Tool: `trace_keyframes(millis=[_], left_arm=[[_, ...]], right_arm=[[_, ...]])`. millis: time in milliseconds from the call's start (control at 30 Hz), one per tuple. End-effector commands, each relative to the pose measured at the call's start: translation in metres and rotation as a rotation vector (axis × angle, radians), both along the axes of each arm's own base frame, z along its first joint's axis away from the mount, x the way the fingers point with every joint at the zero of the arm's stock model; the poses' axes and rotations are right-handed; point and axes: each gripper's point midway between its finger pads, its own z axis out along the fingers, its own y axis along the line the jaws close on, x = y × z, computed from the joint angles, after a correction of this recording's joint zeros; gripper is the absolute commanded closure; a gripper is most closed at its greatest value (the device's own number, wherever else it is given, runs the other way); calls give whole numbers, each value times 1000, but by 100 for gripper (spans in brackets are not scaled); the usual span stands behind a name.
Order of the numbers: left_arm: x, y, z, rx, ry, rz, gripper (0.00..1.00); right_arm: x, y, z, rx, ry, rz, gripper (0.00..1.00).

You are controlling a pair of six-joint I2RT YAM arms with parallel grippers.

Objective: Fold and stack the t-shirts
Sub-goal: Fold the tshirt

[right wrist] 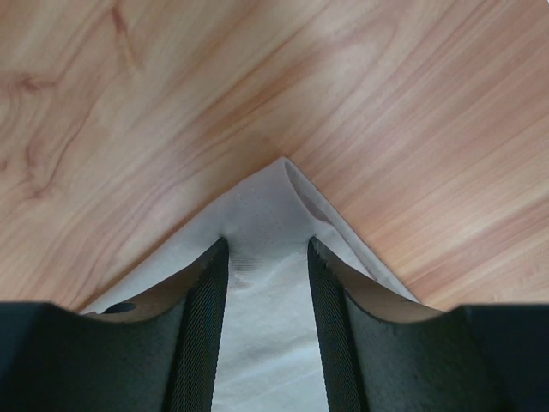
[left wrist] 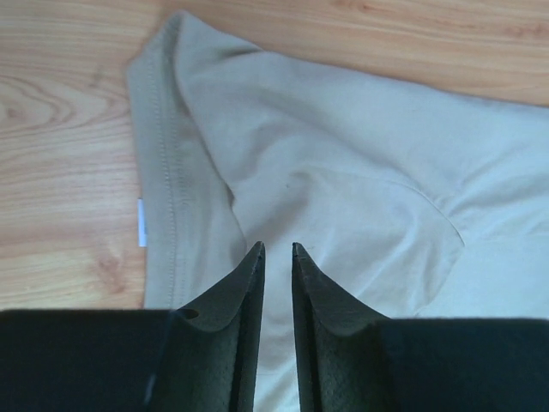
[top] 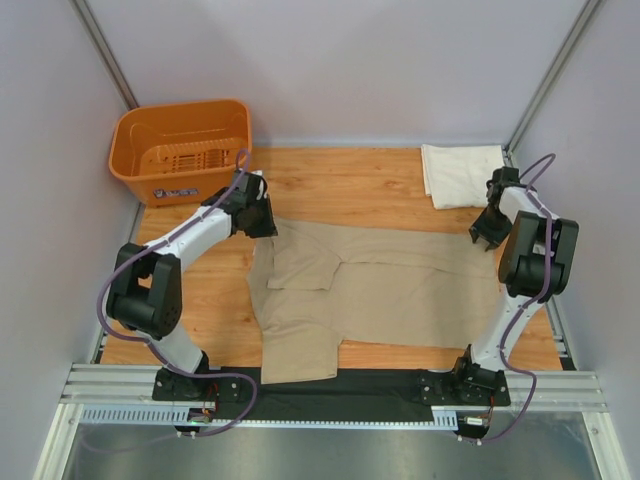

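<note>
Bare table (top: 340, 180) strip along the far edge, between orange basket (top: 180, 185) at left and cream t-shirt (top: 462, 175) at right.

Tan t-shirt (top: 380, 290): spread, rumpled, partly folded, centre of table (top: 360, 180). Cream-white t-shirt (top: 462, 175): apparently folded, far-right corner.

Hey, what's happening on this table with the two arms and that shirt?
Two robot arms are working on a tan t-shirt spread across the wooden table, partly folded. The left gripper is at its far left corner, fingers nearly closed; whether it pinches cloth isn't clear. The right gripper straddles the far right corner, fingers apart. A cream t-shirt lies folded at the far right; an orange basket sits far left.
</note>
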Motion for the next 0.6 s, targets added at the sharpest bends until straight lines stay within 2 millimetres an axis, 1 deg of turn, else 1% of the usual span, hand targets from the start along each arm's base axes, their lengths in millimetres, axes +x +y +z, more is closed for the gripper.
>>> trace_keyframes(millis=[0, 33, 67, 100, 200, 233, 267, 367, 400, 433, 500, 533, 567], left_arm=[[8, -12, 2, -51, -39, -8, 74], [8, -12, -6, -47, -24, -5, 75], [10, -14, -8, -53, -26, -7, 73], [10, -14, -16, -47, -9, -3, 72], [16, -14, -23, -38, 0, 0, 68], [19, -15, -29, -32, 15, -1, 67], [20, -16, -32, -30, 24, -4, 66], [25, -20, -44, -28, 65, -12, 64], [25, -21, -54, -19, 91, -17, 64], [30, -22, -52, -17, 89, -16, 63], [31, -17, -59, 11, 109, 0, 63], [32, -14, -64, 30, 131, 5, 63], [32, -10, -67, 47, 143, 11, 63]], right_arm=[[17, -16, -5, -58, -20, 7, 56], [21, -16, -3, -58, -24, 9, 56], [22, -15, -4, -53, -20, 8, 56], [23, -15, -5, -50, -17, 11, 56], [26, -15, -3, -44, -22, 18, 56], [27, -15, -4, -43, -18, 25, 55], [32, -16, -1, -42, -31, 31, 55], [35, -11, -5, -15, -23, 58, 53], [38, -11, -2, -10, -26, 62, 52], [38, -9, -2, -3, -22, 63, 52], [38, -9, 0, 2, -21, 59, 50], [37, -7, 3, 6, -22, 64, 49], [38, -7, 12, 4, -37, 72, 48]])
